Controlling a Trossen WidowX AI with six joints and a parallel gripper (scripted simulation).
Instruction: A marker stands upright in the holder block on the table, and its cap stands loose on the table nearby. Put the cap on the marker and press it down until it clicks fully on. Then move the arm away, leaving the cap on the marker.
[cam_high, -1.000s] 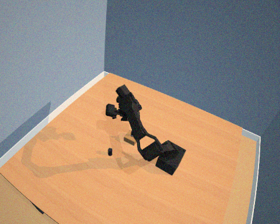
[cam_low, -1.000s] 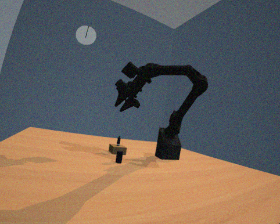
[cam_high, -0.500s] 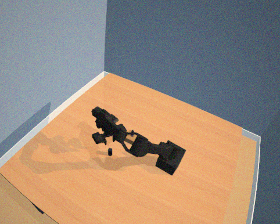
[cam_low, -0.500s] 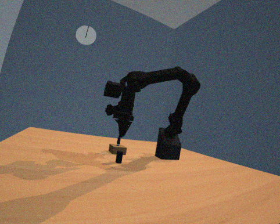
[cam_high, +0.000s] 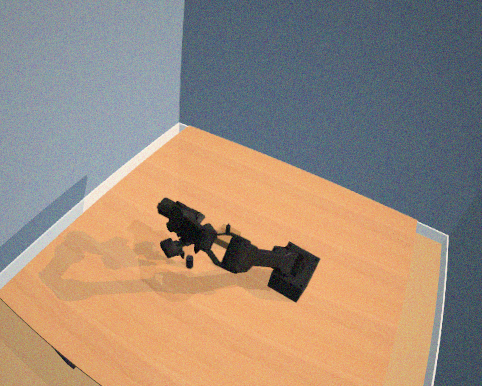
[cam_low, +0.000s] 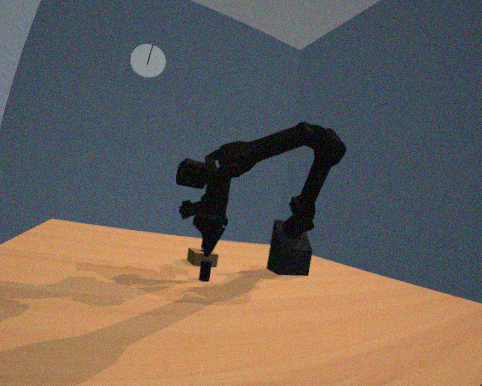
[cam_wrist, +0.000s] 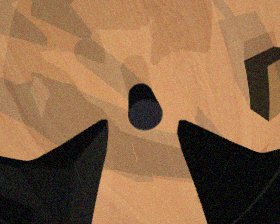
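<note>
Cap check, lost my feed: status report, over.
Gripper open, holding nothing, poised above the cap. Cap upright on the table, not yet grasped. Holder block beside it; nothing between fingers and cap.

One cap (cam_wrist: 145, 106), one holder block (cam_low: 202, 257), one marker (cam_high: 228, 228), one robot arm (cam_low: 280, 145), one wall clock (cam_low: 148, 60).
</note>
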